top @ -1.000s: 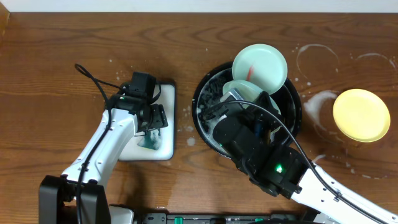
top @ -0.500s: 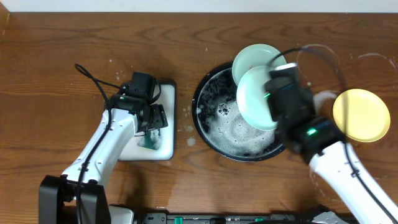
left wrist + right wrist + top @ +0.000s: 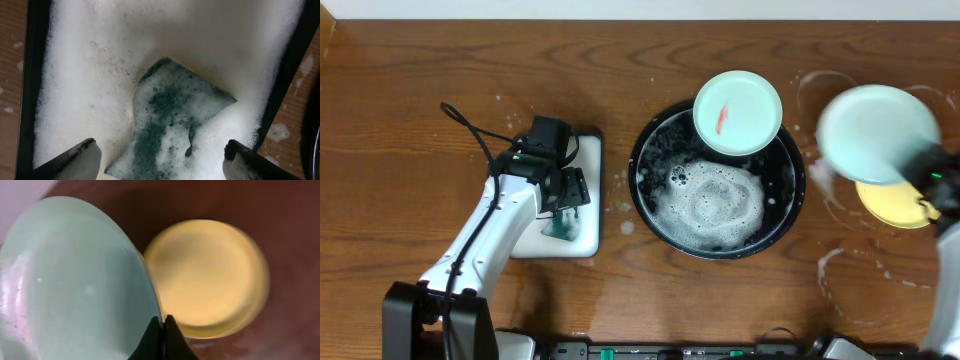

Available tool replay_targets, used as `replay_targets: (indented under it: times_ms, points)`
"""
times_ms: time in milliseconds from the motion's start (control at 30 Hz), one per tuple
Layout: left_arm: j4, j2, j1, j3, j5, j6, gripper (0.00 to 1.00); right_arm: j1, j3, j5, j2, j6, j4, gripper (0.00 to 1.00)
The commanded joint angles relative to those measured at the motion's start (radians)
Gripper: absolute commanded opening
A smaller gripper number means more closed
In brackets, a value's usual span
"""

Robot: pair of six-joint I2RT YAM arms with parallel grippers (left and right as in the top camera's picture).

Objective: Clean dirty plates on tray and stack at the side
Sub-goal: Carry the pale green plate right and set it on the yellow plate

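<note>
Left of the tray (image 3: 636, 185), the left pincer (image 3: 162, 162) hangs wide above the sponge (image 3: 170, 120) in the white dish (image 3: 590, 150). A smeared plate (image 3: 737, 112) rests on the tray's far rim. Right of the tray, the right pincer (image 3: 161, 330) nips a mint plate (image 3: 875, 118) by its rim (stiff, light, likely soap-slick: a thin hold) over the yellow plate (image 3: 885, 205) on the tabletop (image 3: 420, 100).

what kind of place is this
Probably a wooden table rigged for robot dishwashing: a sudsy black tray, a green sponge in a soapy dish, and a red-smeared plate.
</note>
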Motion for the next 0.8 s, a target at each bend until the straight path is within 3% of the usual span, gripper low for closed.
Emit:
replay_targets:
  times_ms: [0,233,300,367,400,433,500,600,767]
  points:
    - [-0.003,0.001,0.004,-0.002,-0.004,0.002,0.82,-0.134,0.0,-0.067,0.077,0.058,0.0,0.01]
    - [-0.003,0.001,0.004,-0.002,-0.004,0.003,0.82,-0.255,0.0,0.008,0.267,0.058,0.023,0.01]
    - [-0.003,0.001,0.004,-0.002,-0.004,0.002,0.82,-0.271,0.0,-0.047,0.303,0.057,0.043,0.01]
    - [-0.003,0.001,0.004,-0.002,-0.004,0.003,0.82,-0.277,0.0,-0.179,0.308,0.029,0.074,0.36]
    - [-0.003,0.001,0.004,-0.002,-0.004,0.002,0.82,-0.273,0.0,-0.262,0.304,0.002,0.105,0.49]
    - [-0.003,0.001,0.004,-0.002,-0.004,0.002,0.82,-0.264,0.0,-0.341,0.297,-0.024,0.139,0.54]
    - [-0.003,0.001,0.004,-0.002,-0.004,0.002,0.82,-0.225,0.0,-0.447,0.266,-0.063,0.195,0.53]
    - [-0.003,0.001,0.004,-0.002,-0.004,0.003,0.82,-0.133,0.0,-0.436,0.22,-0.107,0.203,0.52]
    - [-0.003,0.001,0.004,-0.002,-0.004,0.002,0.82,0.186,0.0,-0.368,0.213,-0.204,0.226,0.51]
